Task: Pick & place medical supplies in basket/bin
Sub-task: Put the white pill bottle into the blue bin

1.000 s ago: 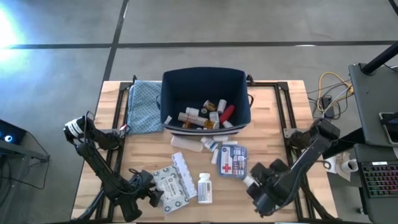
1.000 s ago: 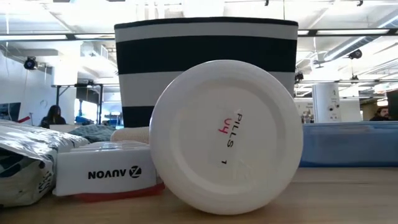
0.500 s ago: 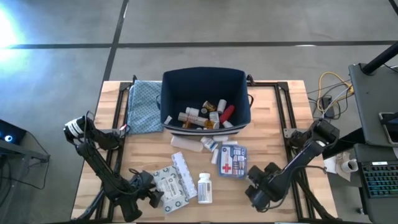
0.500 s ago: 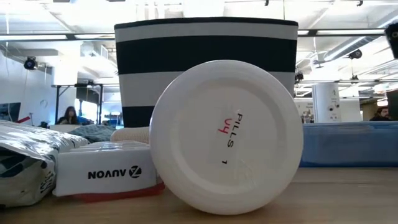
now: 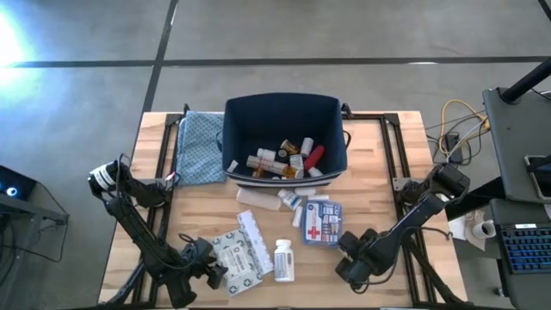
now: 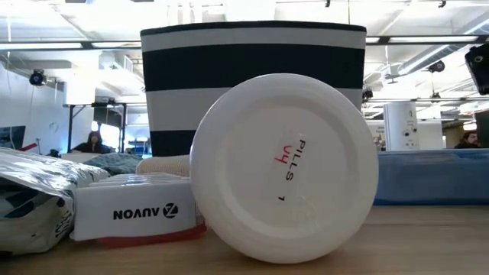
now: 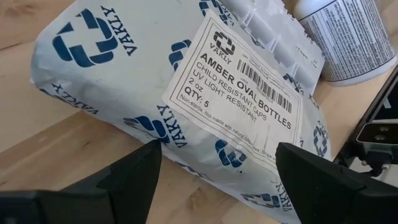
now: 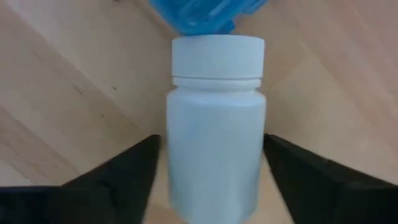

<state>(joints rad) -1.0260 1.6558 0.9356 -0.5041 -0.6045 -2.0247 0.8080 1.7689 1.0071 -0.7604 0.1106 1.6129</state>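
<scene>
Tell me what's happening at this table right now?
A two-armed robot is clearing medical supplies into the navy bin, which already holds several bottles. The right gripper, at the near right of the table, is open around a white pill bottle lying on the wood. The left gripper waits open at the near left, over a printed packet. A first-aid box and another labelled bottle remain outside.

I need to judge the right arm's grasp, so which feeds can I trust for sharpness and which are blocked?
Right wrist view: the white pill bottle and the dark fingers either side look soft and smeared. Left wrist view: the printed packet label reads crisply. Low view: a white bottle base fills the middle, hiding most of the table. High view: even light, with glare at the left edge.
</scene>
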